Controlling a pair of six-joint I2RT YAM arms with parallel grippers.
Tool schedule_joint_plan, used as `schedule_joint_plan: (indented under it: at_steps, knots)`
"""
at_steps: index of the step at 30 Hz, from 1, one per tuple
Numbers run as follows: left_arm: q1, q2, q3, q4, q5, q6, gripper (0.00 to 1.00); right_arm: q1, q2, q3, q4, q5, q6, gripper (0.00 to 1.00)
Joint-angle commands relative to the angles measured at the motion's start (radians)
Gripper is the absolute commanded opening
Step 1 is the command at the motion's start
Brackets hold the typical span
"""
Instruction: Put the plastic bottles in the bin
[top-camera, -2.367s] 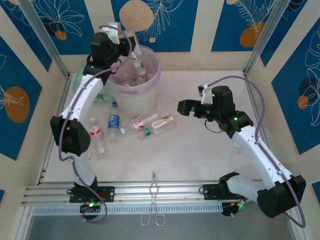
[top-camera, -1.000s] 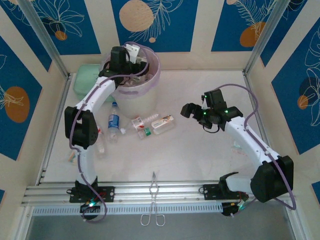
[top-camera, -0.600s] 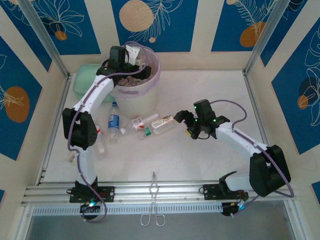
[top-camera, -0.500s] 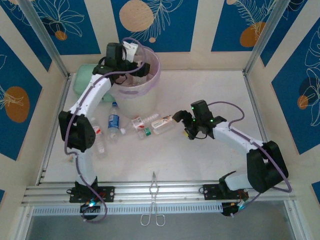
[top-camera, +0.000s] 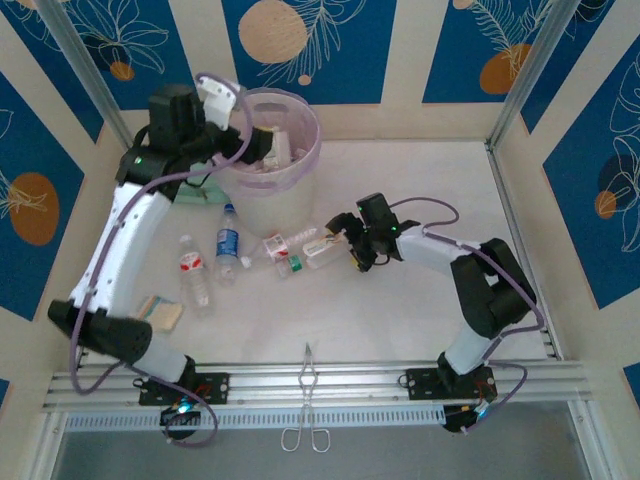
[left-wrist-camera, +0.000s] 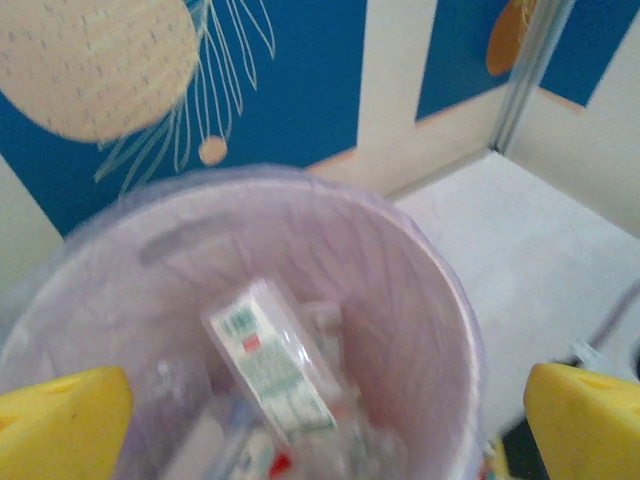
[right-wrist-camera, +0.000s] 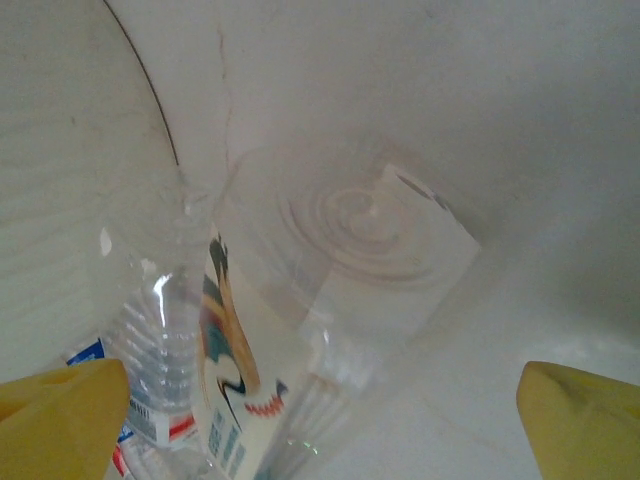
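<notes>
Left hand (top-camera: 258, 146) hangs above the bin (top-camera: 310, 150) — spread wide, empty — with bottles (left-wrist-camera: 272, 366) lying inside. Right arm stretches low, right hand (top-camera: 342, 236) gaping wide around a lying bottle (top-camera: 326, 247) on the tabletop (top-camera: 420, 310).

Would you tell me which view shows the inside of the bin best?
Left wrist: it looks into the bin, with bottles inside. Top external shows the bin from farther off, its rim partly behind the left arm.
</notes>
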Motion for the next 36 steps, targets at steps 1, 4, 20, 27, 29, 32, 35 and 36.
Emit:
schedule_joint_plan:
  at_steps: [1,4,20,27,29,32,35,36]
  knots:
    - [0.007,-0.116,-0.131,-0.069,0.06,-0.05,1.0,0.008,0.049,0.052,0.031,0.004,0.006,1.0]
    - [0.007,-0.211,-0.272,-0.07,0.098,-0.127,1.0,0.013,0.098,0.08,0.042,-0.003,0.012,0.97]
    - [0.005,-0.288,-0.526,0.107,0.188,-0.403,0.99,0.038,0.053,0.107,-0.066,0.074,-0.077,0.6]
    - [0.006,-0.29,-0.532,0.119,0.201,-0.428,0.98,0.002,-0.094,0.09,-0.164,0.108,-0.173,0.51]
    - [0.005,-0.296,-0.533,0.118,0.208,-0.445,0.98,-0.013,-0.148,0.08,-0.198,0.105,-0.204,0.45]
    - [0.004,-0.284,-0.483,0.091,0.275,-0.505,0.98,-0.039,-0.242,0.051,-0.234,0.084,-0.22,0.37]
    - [-0.001,-0.285,-0.433,0.108,0.337,-0.548,0.99,-0.07,-0.349,0.028,-0.255,0.048,-0.26,0.32]
    - [-0.002,-0.288,-0.423,0.116,0.349,-0.554,0.99,-0.081,-0.377,0.026,-0.255,0.022,-0.282,0.31]
